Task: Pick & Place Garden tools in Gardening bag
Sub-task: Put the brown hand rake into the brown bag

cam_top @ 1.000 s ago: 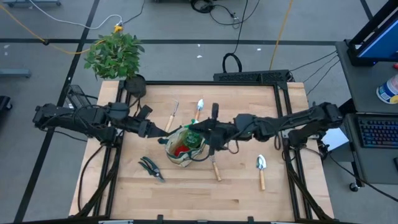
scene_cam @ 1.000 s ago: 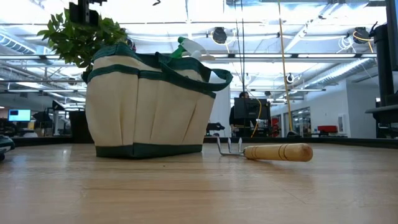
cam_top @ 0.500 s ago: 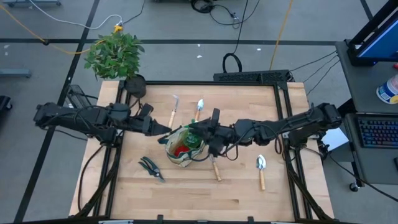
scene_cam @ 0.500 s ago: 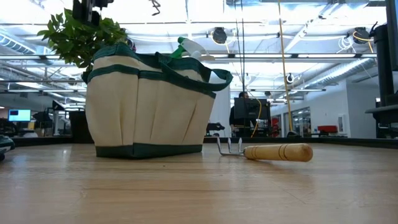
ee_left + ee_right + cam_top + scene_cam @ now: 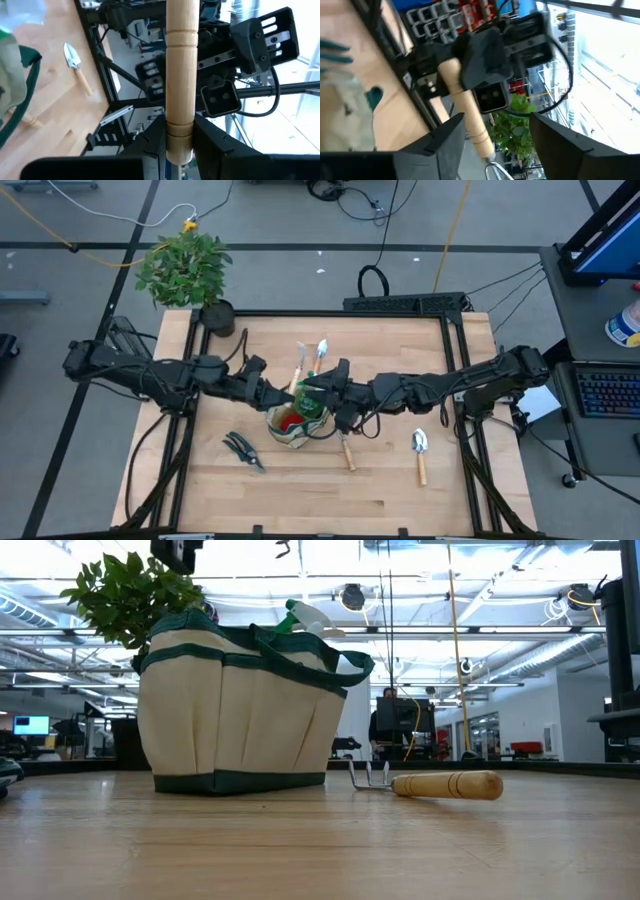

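Note:
The beige, green-trimmed gardening bag [image 5: 285, 430] [image 5: 235, 705] stands at the table's middle. A green spray bottle [image 5: 300, 615] and red gloves [image 5: 289, 420] sit inside it. My left gripper [image 5: 283, 387] [image 5: 179, 142] reaches in from the left, shut on a wooden-handled rake [image 5: 299, 366] held above the bag's far rim. My right gripper [image 5: 324, 392] [image 5: 492, 145] faces it from the right over the bag, open and touching nothing. On the table lie a second rake [image 5: 445, 783], two trowels [image 5: 420, 448] [image 5: 321, 352] and black shears [image 5: 241, 448]. My left gripper pinches the rake's wooden handle near its rounded free end [image 5: 179, 131] between its two fingers. The fingers come level from the table's left and lie across the handle. The rake is lifted clear of table and bag, its metal tines [image 5: 288, 548] pointing toward the far edge.
A potted green plant [image 5: 185, 265] stands in a black pot [image 5: 216, 318] at the far left corner. Bare wood lies along the near edge [image 5: 330, 500]. Black frame rails [image 5: 460, 370] border the table.
My left gripper has carried the rake toward the table's right, from left of the bag to above the bag's far rim, rolling a little as it went. The rake stays clear of the table. The bag and the tools on the table have not moved.

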### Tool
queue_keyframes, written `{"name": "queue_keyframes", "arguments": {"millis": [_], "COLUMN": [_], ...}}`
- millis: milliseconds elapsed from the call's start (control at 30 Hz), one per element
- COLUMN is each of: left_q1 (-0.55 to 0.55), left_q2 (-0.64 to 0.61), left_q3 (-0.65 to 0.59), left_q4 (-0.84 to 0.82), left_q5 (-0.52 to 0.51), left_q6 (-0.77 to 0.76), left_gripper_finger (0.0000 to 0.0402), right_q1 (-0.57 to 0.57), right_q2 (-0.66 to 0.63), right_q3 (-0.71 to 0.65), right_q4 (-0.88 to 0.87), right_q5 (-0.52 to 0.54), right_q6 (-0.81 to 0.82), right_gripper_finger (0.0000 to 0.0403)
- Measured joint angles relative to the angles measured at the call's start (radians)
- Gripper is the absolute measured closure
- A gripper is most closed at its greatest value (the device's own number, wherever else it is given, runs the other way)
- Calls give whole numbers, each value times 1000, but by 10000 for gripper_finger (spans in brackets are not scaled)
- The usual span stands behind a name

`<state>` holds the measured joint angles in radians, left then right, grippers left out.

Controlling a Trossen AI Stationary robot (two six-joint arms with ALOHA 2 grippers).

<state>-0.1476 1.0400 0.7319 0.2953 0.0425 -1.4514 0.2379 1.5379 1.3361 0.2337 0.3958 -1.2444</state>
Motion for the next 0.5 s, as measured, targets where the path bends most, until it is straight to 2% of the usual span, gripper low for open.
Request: {"name": "queue_keyframes", "arguments": {"millis": [167,300,500], "left_q1": [-5,-5,-5], "left_q2": [30,45,55], "left_q3": [0,0,0], "left_q4": [10,27,67], "left_q5": [-7,-19,-30], "left_q6": [-57,-108,-192], "left_gripper_finger": [333,333,333], "right_q1": [0,0,-1], "right_q2": [0,0,14], "right_q3": [0,0,-1], "right_q4": [-31,-57,-84], "right_q5": [2,52,54], "right_q6": [-39,-84,-81], "right_gripper_finger": [174,177,178]}}
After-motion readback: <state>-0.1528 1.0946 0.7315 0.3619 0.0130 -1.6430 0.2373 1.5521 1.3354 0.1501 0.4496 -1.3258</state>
